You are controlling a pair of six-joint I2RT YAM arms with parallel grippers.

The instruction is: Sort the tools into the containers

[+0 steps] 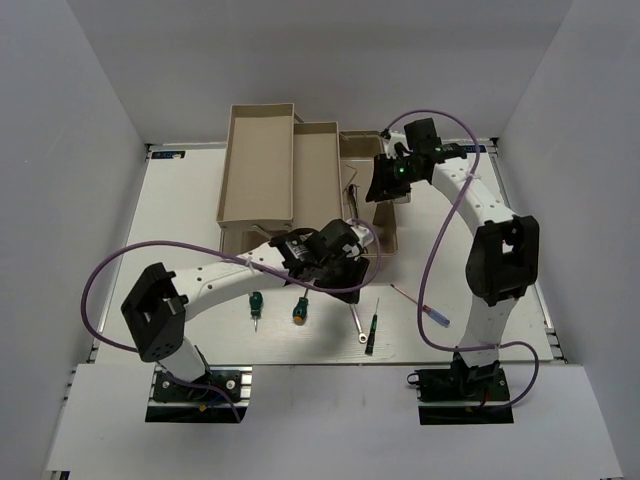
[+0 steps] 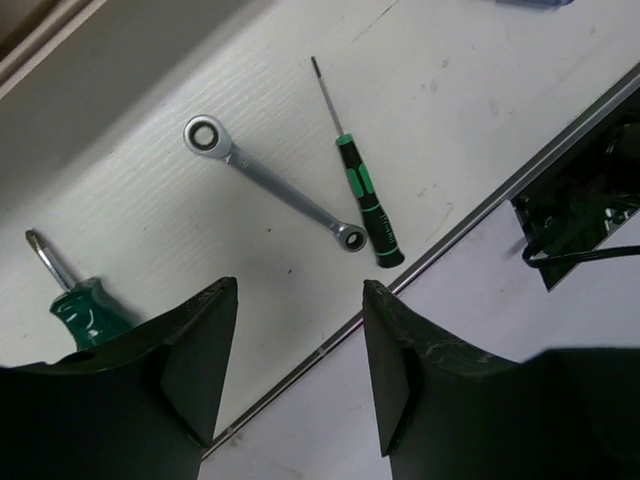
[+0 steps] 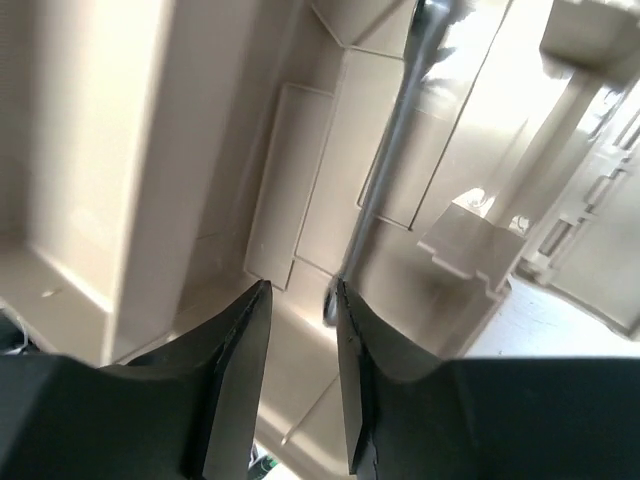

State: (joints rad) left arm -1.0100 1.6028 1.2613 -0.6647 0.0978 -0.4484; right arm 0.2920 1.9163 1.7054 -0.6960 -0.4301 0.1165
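My left gripper (image 1: 337, 263) is open and empty, hovering above the table in front of the tub; in the left wrist view (image 2: 298, 290) its jaws stand wide apart. Below it lie a silver wrench (image 2: 275, 183), a black precision screwdriver (image 2: 362, 185) and a green stubby screwdriver (image 2: 82, 303). My right gripper (image 1: 385, 182) is over the beige base tub (image 1: 385, 240), open with a narrow gap (image 3: 302, 288) and nothing between the jaws. A second silver wrench (image 3: 395, 140) lies in the tub, its end just beside my right finger.
Two long beige trays (image 1: 258, 165) (image 1: 315, 165) stand at the back. On the table are two green screwdrivers (image 1: 255, 303) (image 1: 299, 308), the wrench (image 1: 357, 325), the black screwdriver (image 1: 371, 335) and the red one with a blue handle (image 1: 422, 306). The table's front edge (image 2: 470, 215) runs close by.
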